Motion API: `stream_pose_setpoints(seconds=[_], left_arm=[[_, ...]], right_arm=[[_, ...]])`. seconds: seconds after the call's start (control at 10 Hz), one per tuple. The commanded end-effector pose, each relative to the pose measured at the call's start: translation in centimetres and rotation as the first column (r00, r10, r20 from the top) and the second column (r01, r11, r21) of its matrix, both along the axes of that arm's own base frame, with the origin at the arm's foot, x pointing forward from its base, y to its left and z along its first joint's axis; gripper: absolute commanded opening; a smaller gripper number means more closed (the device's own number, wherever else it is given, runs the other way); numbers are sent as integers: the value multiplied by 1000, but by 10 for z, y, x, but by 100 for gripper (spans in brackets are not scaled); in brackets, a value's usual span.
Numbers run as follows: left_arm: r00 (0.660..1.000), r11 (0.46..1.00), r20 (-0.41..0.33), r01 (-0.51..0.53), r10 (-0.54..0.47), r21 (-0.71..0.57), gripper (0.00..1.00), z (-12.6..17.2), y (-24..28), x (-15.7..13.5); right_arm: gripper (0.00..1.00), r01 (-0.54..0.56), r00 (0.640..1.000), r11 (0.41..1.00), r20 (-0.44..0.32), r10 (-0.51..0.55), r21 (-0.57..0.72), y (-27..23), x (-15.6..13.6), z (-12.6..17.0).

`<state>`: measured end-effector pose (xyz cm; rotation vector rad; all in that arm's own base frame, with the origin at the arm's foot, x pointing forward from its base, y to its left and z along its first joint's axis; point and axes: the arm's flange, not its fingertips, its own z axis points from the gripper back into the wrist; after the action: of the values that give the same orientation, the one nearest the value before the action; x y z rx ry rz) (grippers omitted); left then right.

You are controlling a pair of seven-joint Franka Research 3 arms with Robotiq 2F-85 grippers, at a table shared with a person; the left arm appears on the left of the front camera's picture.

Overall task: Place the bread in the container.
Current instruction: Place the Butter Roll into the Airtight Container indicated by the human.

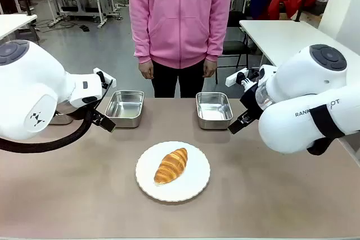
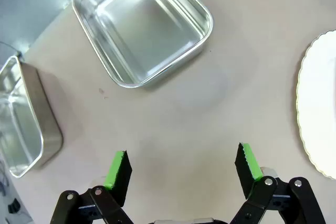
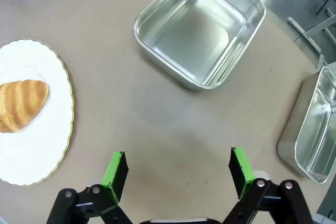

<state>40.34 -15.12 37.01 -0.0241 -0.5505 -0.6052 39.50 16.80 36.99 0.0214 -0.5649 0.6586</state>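
Bright even light; soft shadows; sharp; sheen on pans [image 3: 199, 30].

Bread [image 1: 171, 164] on plate [image 1: 194, 186], before container [image 1: 214, 109]

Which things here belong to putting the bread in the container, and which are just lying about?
Job: golden-brown croissant; one shiny rectangular steel pan, which one unclear.
Just there: round white scalloped plate under it; the other steel pans.

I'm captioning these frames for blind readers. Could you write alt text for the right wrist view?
The open, empty right pincer hovers over a tan table. Straight ahead of it sits an empty steel pan. To the left a croissant lies on a white scalloped plate, and a second pan sits at the right edge.
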Motion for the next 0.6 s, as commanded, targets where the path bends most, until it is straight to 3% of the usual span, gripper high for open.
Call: stream_pose_setpoints(seconds=[0.0,0.5], left_arm=[[1000,1000,0,0,0,0,100,0,0,0],[1000,1000,0,0,0,0,100,0,0,0]], right_arm=[[100,0,1000,1000,0,0,0,0,0,0],[100,0,1000,1000,0,0,0,0,0,0]])
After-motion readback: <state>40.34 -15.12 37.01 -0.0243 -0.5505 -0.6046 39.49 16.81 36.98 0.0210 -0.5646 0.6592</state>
